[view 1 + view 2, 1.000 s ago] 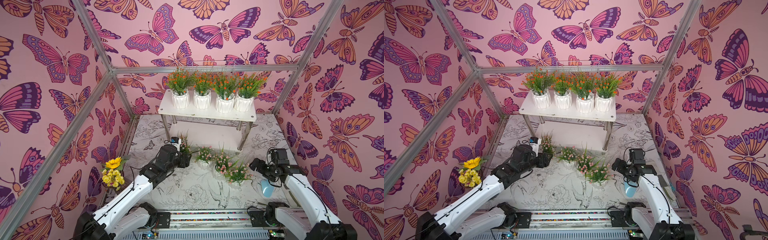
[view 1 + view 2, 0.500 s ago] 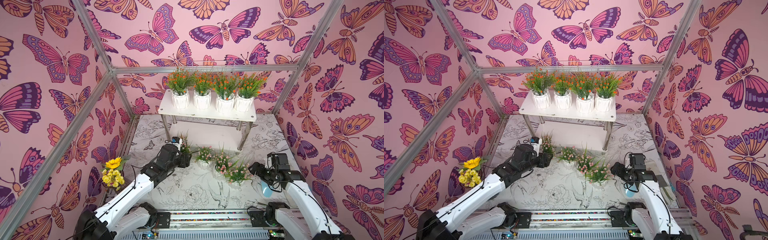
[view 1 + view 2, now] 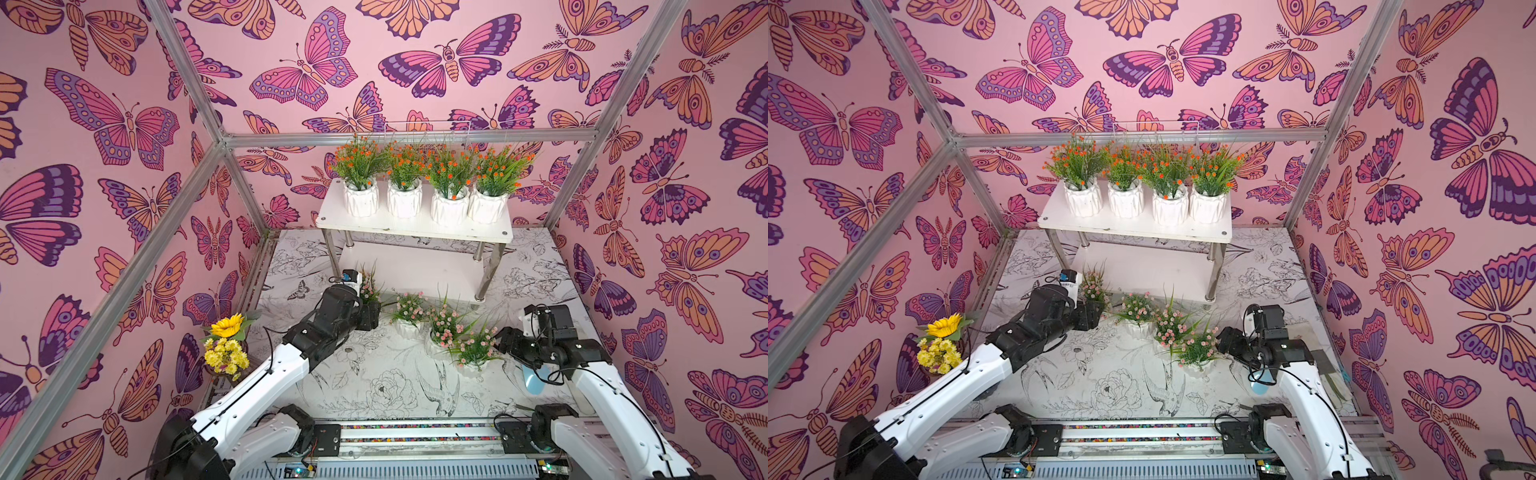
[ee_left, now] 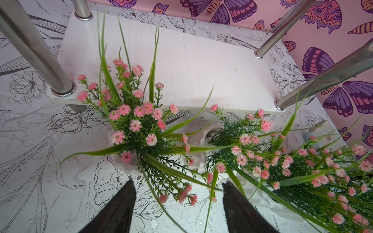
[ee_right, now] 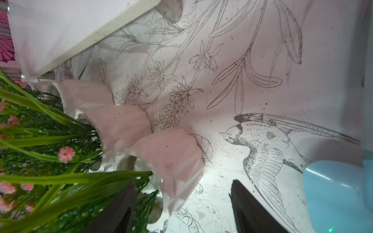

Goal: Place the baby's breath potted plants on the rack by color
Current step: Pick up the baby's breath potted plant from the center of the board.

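Four baby's breath potted plants with orange flowers [image 3: 428,170] stand in a row on the top board of the white rack [image 3: 415,227]. Several pink-flowered ones stand on the table in front of it: [image 3: 368,286], [image 3: 409,307], [image 3: 446,324], [image 3: 473,349]. My left gripper [image 3: 371,316] [image 4: 178,187] is open just short of the leftmost pink plant [image 4: 137,121], with only loose sprigs hanging between its fingers. My right gripper [image 3: 505,338] [image 5: 182,188] is open around the rim of the rightmost pot [image 5: 171,157]. One finger is in the foliage, the other stands clear of the pot.
The rack's lower board [image 4: 191,66] is bare between shiny metal legs [image 4: 40,54]. A sunflower bouquet [image 3: 226,345] stands at the left edge of the table. A light blue object [image 3: 534,380] [image 5: 339,193] lies beside my right arm. A wire basket [image 3: 424,129] hangs behind the rack.
My right gripper has moved in toward the rightmost pink plant and its jaws are still wide open. The left arm has hardly moved.
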Tool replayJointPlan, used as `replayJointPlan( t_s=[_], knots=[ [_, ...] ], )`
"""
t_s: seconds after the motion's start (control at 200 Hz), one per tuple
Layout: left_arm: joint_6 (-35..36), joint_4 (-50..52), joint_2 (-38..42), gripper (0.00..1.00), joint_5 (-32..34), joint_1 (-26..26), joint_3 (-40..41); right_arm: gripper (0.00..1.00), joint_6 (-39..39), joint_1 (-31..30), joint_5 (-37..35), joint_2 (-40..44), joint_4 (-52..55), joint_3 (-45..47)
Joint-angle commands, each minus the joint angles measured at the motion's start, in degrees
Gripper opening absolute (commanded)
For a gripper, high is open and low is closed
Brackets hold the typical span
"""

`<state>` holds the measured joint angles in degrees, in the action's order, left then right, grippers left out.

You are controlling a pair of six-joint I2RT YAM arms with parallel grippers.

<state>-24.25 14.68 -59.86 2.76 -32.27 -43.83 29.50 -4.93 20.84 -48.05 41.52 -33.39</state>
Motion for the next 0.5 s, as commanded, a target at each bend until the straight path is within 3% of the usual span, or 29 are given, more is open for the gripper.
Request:
replayJointPlan(
  t_s=[0.0, 0.496],
  knots=[
    [0.4, -1.0, -0.9, 0.7, -0.2, -0.1, -1.2, 0.69, 0.4, -2.3, -2.6, -0.1, 1.9, -1.3],
    [0.3, -2.8, -2.4, 0.7, -2.8, -0.1, -0.2, 0.48, 4.3, -10.7, -8.0, -1.8, -1.7, 0.3]
  ],
)
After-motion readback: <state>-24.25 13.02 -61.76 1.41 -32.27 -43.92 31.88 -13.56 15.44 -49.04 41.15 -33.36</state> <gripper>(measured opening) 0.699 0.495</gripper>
